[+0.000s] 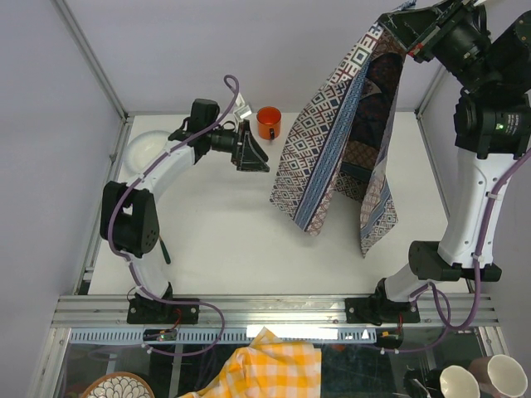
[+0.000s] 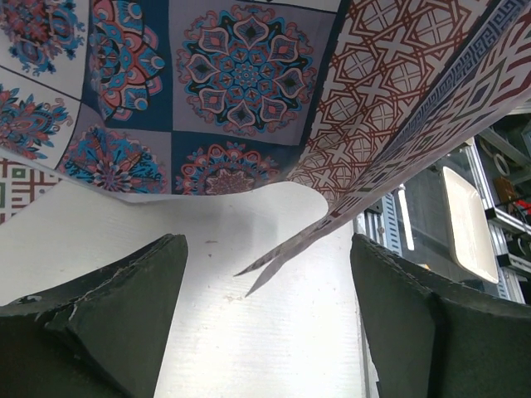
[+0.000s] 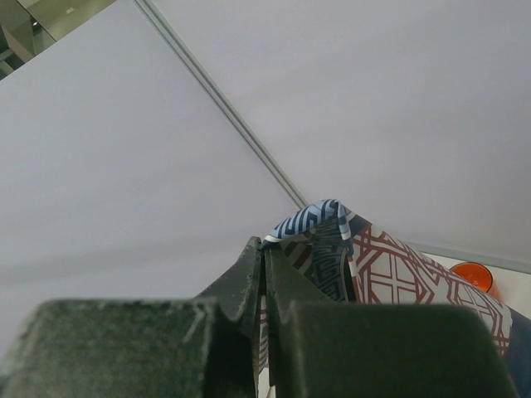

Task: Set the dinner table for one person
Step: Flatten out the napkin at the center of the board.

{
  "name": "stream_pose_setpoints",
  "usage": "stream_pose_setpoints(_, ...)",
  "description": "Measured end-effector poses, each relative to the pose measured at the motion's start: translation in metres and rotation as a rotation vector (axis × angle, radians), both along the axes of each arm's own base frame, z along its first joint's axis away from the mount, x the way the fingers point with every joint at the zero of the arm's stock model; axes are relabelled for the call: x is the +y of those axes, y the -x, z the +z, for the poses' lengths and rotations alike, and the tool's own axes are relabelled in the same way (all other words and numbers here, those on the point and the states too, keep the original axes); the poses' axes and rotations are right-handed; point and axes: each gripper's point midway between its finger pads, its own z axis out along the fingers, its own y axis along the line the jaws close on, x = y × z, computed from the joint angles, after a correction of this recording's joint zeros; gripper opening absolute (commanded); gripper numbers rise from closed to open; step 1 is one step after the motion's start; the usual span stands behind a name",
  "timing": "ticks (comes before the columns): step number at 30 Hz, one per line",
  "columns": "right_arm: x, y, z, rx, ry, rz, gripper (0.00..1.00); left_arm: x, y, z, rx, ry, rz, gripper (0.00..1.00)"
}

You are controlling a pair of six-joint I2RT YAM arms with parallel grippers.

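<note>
A blue and reddish-brown tile-print cloth (image 1: 340, 141) hangs over the right half of the white dinner table (image 1: 224, 249), and its low corners nearly reach the tabletop. My right gripper (image 1: 397, 23) is raised high at the back right, shut on the cloth's top corner (image 3: 319, 217). The right wrist view shows its jaws (image 3: 265, 257) pressed together on the fabric. My left gripper (image 1: 253, 156) is well above the table at the back left, open, and faces the hanging cloth. In the left wrist view a cloth corner (image 2: 278, 259) dangles ahead of the open gripper (image 2: 265, 307), untouched.
An orange cup (image 1: 268, 123) stands at the back, just behind the left gripper. A white plate (image 1: 148, 149) lies at the back left. Below the front rail are a yellow checked cloth (image 1: 270, 365), a patterned bowl (image 1: 112, 387) and mugs (image 1: 481, 377).
</note>
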Motion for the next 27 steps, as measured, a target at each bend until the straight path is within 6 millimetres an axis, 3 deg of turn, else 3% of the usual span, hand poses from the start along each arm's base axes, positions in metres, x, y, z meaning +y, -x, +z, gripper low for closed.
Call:
stream_pose_setpoints(2,0.0,0.0,0.0,0.001,-0.001,0.001,0.0,-0.005,0.004,0.0,-0.009,0.001,-0.016,0.88)
stream_pose_setpoints(15,-0.003,-0.004,-0.002,0.004,-0.002,-0.005,0.0,-0.043,0.058,-0.017,0.022,0.004,-0.129,0.89)
stream_pose_setpoints(20,-0.003,-0.003,0.0,0.0,-0.006,0.003,0.0,-0.051,0.054,-0.008,-0.016,0.028,-0.112,0.89)
stream_pose_setpoints(27,-0.004,-0.001,0.002,-0.001,-0.016,0.017,0.0,-0.057,0.031,-0.01,-0.042,0.006,-0.035,0.9)
